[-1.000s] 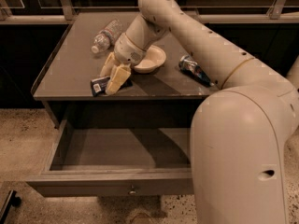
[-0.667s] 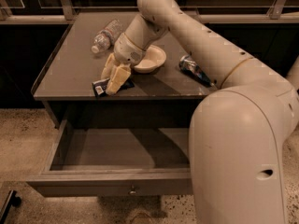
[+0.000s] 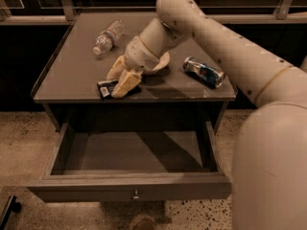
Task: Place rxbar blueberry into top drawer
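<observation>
Found the cream two-finger gripper (image 3: 115, 84) low at the grey tabletop's (image 3: 72, 75) front edge, fingers closed on the small flat dark-wrapped rxbar blueberry (image 3: 104, 88); noted the wide grey-brown wooden top drawer (image 3: 129, 189) pulled open below.

We count four loose items on the one table (image 3: 72, 75): one rxbar blueberry (image 3: 105, 88), one clear plastic bottle (image 3: 108, 36), one crushed can (image 3: 204, 72) and one pale shallow dish (image 3: 162, 64). Below the tabletop we count one top drawer (image 3: 86, 193), standing open, with one round knob (image 3: 136, 194) on its front panel. We count one robot arm (image 3: 216, 37) with one gripper (image 3: 115, 84), which sits low over the table's front left part, at the rxbar blueberry.
</observation>
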`<state>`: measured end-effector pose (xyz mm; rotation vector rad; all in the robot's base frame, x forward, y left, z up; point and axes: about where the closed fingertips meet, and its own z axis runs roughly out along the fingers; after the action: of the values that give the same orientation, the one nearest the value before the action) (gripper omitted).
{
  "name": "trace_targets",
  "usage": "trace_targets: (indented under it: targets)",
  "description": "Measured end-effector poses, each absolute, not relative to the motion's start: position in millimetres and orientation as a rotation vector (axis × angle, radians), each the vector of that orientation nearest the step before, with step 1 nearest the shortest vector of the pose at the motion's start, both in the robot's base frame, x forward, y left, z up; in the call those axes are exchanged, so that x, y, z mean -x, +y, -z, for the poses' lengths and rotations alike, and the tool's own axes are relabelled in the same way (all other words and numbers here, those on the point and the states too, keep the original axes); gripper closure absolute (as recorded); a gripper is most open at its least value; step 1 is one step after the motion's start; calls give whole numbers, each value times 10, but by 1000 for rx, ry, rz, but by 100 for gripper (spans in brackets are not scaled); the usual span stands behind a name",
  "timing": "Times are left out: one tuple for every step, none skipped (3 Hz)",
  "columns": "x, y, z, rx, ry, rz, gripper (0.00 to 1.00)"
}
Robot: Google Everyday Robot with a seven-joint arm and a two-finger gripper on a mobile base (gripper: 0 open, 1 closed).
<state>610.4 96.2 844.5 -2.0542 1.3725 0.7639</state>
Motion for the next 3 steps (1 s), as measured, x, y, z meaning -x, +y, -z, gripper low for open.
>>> trace_targets:
  targets:
    - [-5804, 686, -8469, 1923, 1376, -775, 100]
    - [-5529, 262, -8232, 1764, 1483, -791, 100]
    - [-5270, -67, -7940, 1654, 1617, -826, 100]
